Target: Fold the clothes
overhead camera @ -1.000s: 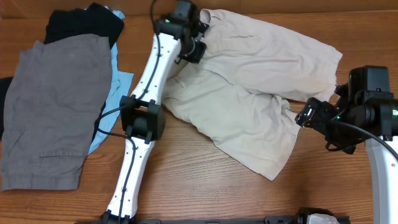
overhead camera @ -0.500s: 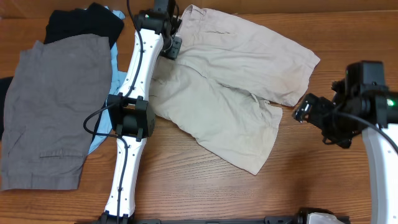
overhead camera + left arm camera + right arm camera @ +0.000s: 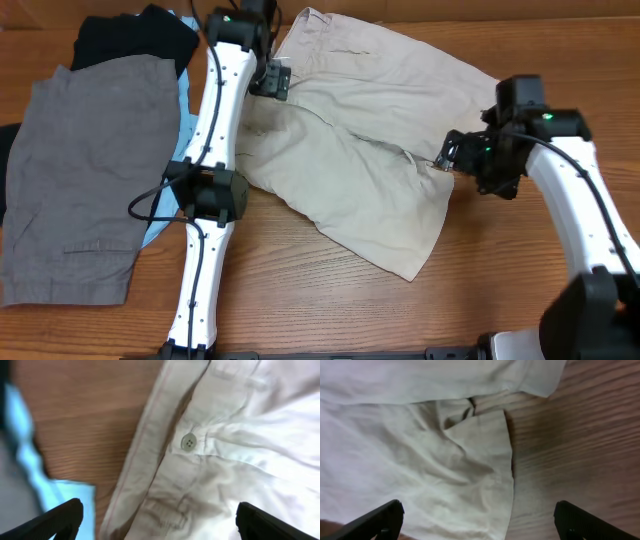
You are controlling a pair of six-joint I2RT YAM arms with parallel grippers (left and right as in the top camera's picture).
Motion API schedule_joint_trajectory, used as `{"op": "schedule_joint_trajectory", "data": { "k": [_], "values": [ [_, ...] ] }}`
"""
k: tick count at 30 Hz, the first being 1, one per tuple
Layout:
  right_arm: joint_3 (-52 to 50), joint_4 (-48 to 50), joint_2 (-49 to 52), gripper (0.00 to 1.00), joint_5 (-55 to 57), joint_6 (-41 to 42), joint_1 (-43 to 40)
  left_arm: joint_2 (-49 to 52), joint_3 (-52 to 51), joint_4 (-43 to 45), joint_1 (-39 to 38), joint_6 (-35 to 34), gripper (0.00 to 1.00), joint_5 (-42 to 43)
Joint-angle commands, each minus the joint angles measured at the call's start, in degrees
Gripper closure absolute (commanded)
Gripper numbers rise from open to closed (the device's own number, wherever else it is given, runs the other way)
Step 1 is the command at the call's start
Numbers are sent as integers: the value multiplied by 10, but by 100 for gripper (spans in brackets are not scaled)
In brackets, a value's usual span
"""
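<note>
Two arms are hovering over the cream shorts (image 3: 380, 110), which are lying spread on the table (image 3: 480, 290). The left gripper (image 3: 157, 520), jaws wide apart, is hanging above the buttoned waistband. The right gripper (image 3: 477, 520), equally spread, is hanging above a leg hem.

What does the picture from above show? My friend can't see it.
Cream shorts lie spread on a wooden table; two white robot arms reach over them, the left gripper at the waistband, the right gripper at a leg hem. Grey shorts lie beside the left arm.
</note>
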Motion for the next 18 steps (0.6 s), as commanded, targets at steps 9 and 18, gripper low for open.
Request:
{"op": "schedule_joint_trajectory", "data": {
  "k": [9, 18],
  "values": [
    [-216, 297, 23, 10, -16, 14, 3, -178, 67, -14, 25, 0, 0, -11],
    [-297, 403, 22, 69, -35, 29, 1, -178, 66, -30, 48, 3, 0, -16]
  ]
}}
